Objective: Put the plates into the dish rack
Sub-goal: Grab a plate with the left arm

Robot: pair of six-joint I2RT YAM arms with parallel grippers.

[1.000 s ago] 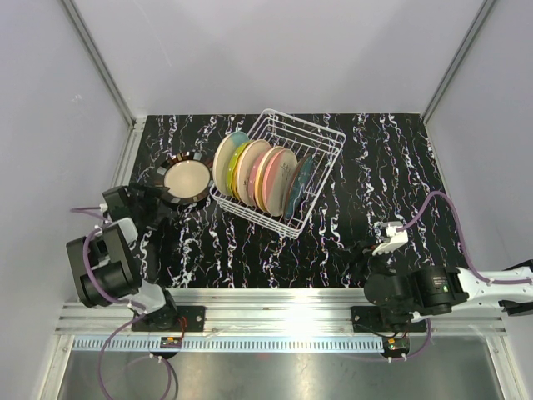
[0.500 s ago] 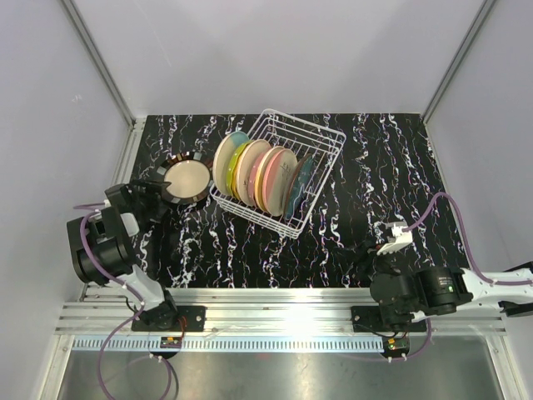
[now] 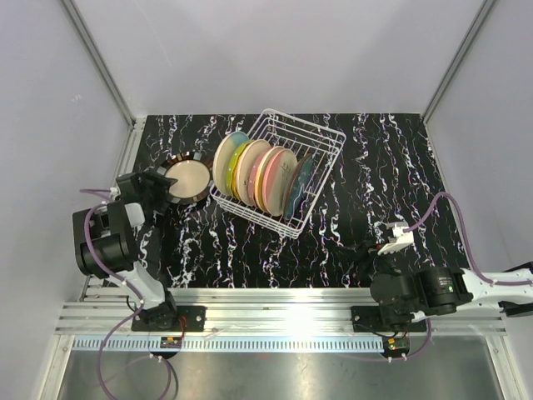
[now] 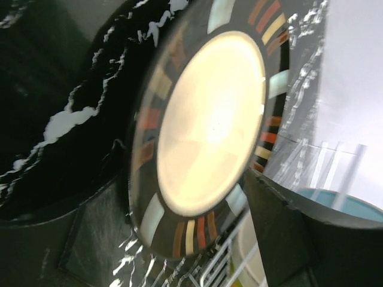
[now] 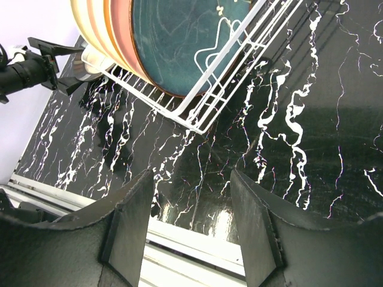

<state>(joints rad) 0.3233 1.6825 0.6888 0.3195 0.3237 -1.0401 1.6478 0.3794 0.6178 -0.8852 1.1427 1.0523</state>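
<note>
The left gripper [image 4: 182, 197] is seen with its fingers spread and the near rim of the black plate [image 3: 187, 177] lying between them. Whether the pads touch the rim cannot be told. The right gripper [image 5: 191, 179] is likewise spread and empty, held high at 5 o'clock of the dish rack [image 3: 310, 133]. The black plate is found just beside the rack's 9 o'clock end, close to the cream-blue plate [image 3: 223, 165]. It rests on the table [image 3: 375, 167].

Trouble is to be expected from the glossy rim: if it is pinched shallowly, the plate could slide out once raised. A swing toward 3 o'clock could also knock the cream-blue plate and disturb the standing row. The black plate's cream face is turned mostly upward, so it would have to be tipped on edge to match the others. Being round, it has no long axis. The row in the rack is judged to run from 10 toward 4 o'clock
</note>
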